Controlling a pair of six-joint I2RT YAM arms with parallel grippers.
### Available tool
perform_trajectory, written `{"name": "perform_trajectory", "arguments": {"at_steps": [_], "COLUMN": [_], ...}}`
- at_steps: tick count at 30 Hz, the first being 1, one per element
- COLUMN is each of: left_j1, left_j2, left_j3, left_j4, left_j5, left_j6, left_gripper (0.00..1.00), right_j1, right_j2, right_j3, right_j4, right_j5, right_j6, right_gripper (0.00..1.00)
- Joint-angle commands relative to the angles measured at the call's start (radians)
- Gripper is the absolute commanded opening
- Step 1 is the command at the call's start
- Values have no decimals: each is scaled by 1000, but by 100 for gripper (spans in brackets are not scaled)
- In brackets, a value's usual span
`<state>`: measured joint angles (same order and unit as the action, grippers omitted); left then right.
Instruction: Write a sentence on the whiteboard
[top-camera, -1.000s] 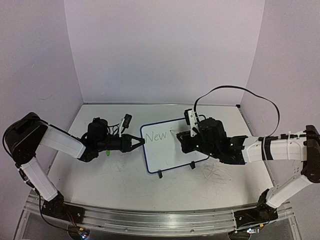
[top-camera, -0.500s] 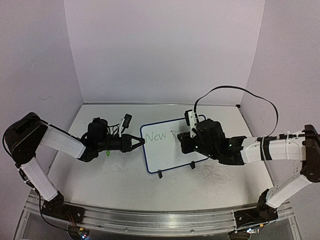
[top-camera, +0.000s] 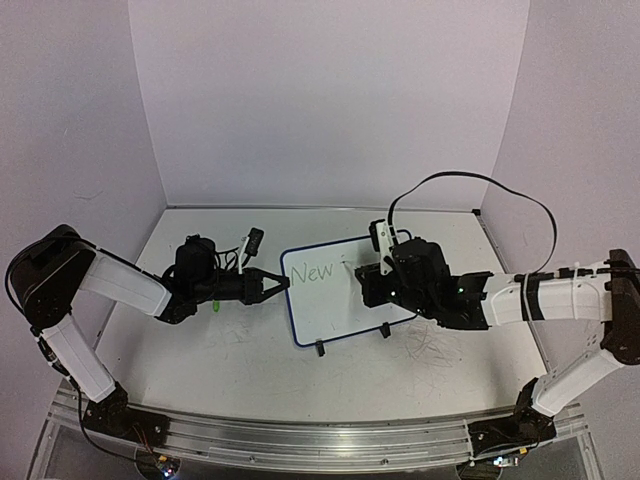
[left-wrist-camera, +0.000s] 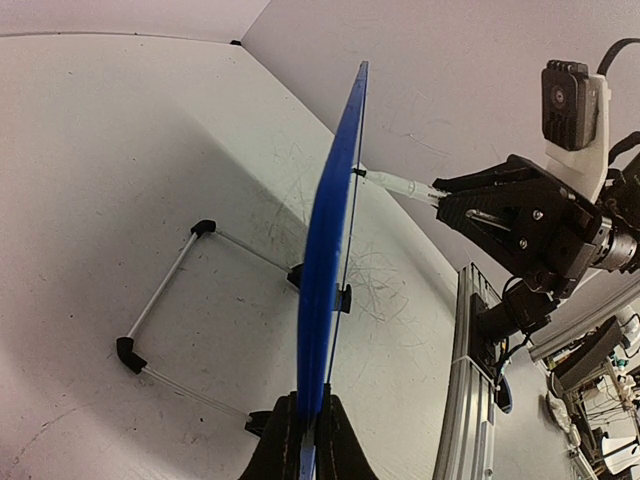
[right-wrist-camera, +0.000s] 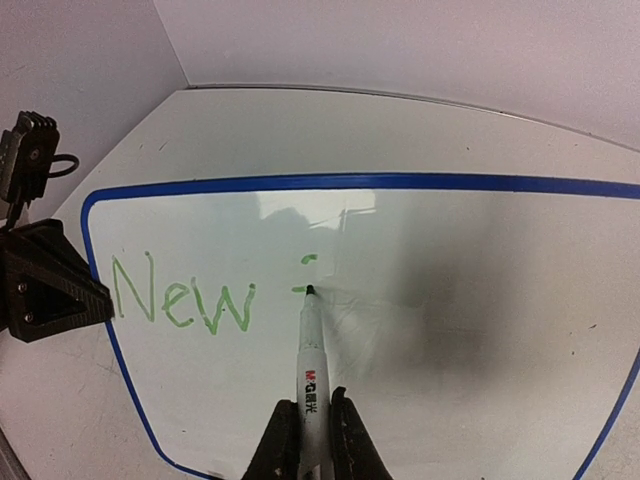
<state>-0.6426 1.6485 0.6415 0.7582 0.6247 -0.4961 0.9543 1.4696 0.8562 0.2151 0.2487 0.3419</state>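
- The whiteboard (top-camera: 340, 305) stands tilted on the table (top-camera: 250, 350) between the two arms, its written face toward the right arm.
- The left gripper (top-camera: 284, 283) is closed tight on the board's blue left rim and steadies it. The left wrist view shows that rim pinched edge-on between the jaws.
- The right gripper (right-wrist-camera: 310, 415) is clamped around a marker (right-wrist-camera: 309, 345), whose tip touches the board just right of the green word.
- The sentence (right-wrist-camera: 185, 298) reads only "New", plus two small starting marks (right-wrist-camera: 308, 259) where the second word begins, so most of the writing appears to lie ahead.
- To do this stroke well, the right arm should press lightly and evenly. A hard push could tip the board back or twist it in the left grip.
- New letters should match the height of "New", sit on the same line and leave a clear gap after it.
- The left grip should not slacken while the tip is in contact.
- Count: one whiteboard, one marker, two grippers, one finished word, two starting marks, and two black feet (top-camera: 319, 349) seen from above.
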Motion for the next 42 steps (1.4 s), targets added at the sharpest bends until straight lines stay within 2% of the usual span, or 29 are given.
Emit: {"name": "perform_trajectory", "arguments": {"at_steps": [1, 28, 42], "left_j1": [-3, -3, -3], "left_j2": [-28, -36, -49], "left_j3": [36, 32, 22], "left_j4": [-21, -22, -23], "left_j5": [8, 12, 4], "left_j6": [10, 11, 12], "left_gripper": [0, 0, 0], "right_j1": [-3, 38, 46], "right_j2": [-6, -30, 22], "right_j3": [12, -39, 31], "right_j4": [-24, -59, -26], "right_j5": [4, 12, 5], "right_j6": [18, 85, 59], "right_gripper": [0, 0, 0]}}
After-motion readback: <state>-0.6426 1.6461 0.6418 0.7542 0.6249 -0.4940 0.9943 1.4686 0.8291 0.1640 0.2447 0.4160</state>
